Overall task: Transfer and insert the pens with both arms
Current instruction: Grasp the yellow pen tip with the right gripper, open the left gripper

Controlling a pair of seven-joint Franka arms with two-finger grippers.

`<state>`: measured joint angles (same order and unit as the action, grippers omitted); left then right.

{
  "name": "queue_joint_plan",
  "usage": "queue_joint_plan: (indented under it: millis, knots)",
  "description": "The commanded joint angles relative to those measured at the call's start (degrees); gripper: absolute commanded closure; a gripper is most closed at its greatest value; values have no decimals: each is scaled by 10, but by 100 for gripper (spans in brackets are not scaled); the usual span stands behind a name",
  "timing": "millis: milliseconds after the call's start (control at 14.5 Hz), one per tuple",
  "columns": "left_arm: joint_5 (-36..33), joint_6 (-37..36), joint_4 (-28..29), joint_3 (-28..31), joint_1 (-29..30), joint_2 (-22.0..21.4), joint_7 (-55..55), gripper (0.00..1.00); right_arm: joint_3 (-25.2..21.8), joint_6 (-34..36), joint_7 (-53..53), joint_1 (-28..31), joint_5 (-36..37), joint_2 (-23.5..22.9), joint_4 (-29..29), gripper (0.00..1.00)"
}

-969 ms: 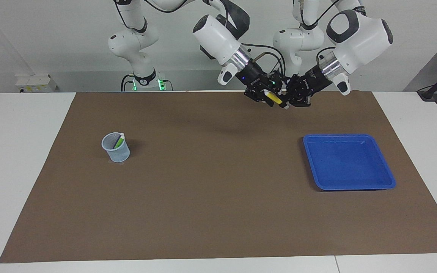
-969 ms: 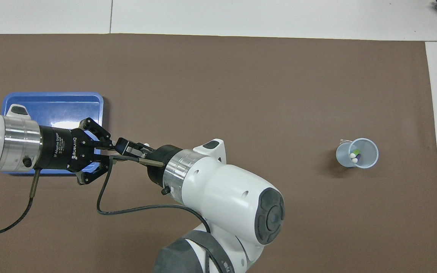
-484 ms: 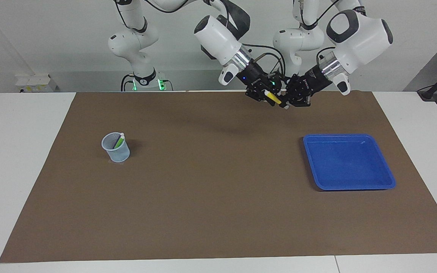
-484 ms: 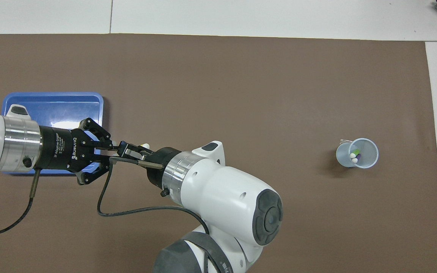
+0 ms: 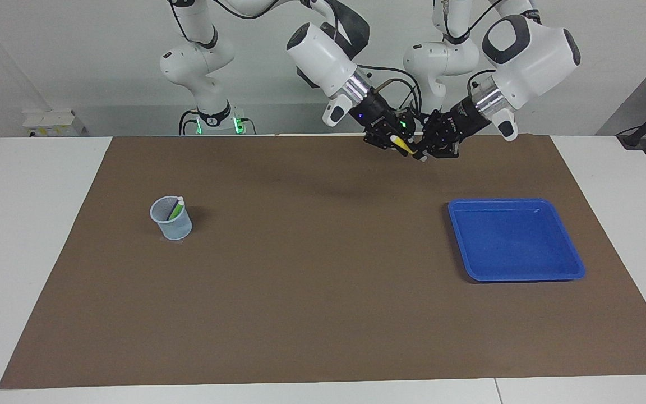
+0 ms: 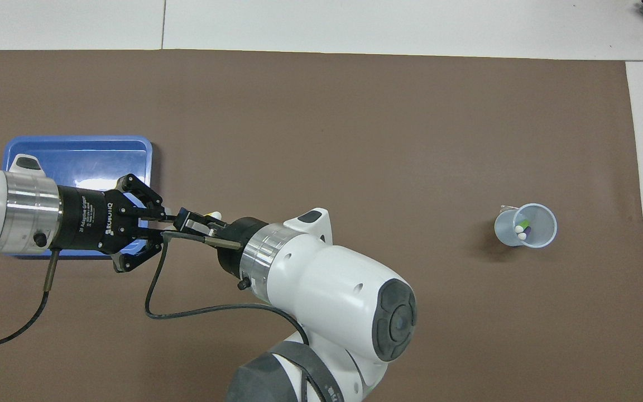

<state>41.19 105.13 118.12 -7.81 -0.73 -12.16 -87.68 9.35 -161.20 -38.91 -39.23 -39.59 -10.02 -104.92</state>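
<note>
Clearly light, stiff and slick, the yellow pen (image 5: 403, 145) hangs over the mat near the blue tray. Both the left gripper (image 5: 423, 152) and the right gripper (image 5: 395, 145) pinch it, seemingly; hold the barrel mid-length, not the pale cap.

A white table (image 5: 31, 235) carries a broad brown mat (image 5: 323, 314). Above the table rises a plain pale wall (image 5: 76, 50); near the mat's corner sits what may be a power strip (image 5: 51, 122).
</note>
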Motion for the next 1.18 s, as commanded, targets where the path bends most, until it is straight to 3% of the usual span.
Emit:
queue_joint_plan:
  millis: [0, 346, 415, 484, 623, 900, 1107]
  knots:
    - [9, 10, 19, 6, -10, -22, -7, 100, 1, -6, 2, 2, -2, 13, -17, 100]
    - [6, 9, 19, 6, -15, -23, 0, 100, 1, -5, 4, 6, -2, 13, -17, 100]
    - [5, 10, 19, 6, -18, -22, 8, 67, 1, -4, 4, 6, -2, 13, -17, 100]
    - [6, 13, 19, 6, -18, -23, 12, 55, 1, -4, 4, 6, -2, 12, -17, 100]
    - [6, 14, 19, 6, -18, -23, 12, 41, -2, 0, 10, 7, -2, 13, -18, 100]
    - [5, 12, 19, 6, -18, -24, 13, 39, -3, 48, 90, 34, -2, 48, -55, 100]
    - [-5, 7, 28, 7, -16, -29, 82, 40, -4, 139, 172, 88, 0, 83, -67, 100]
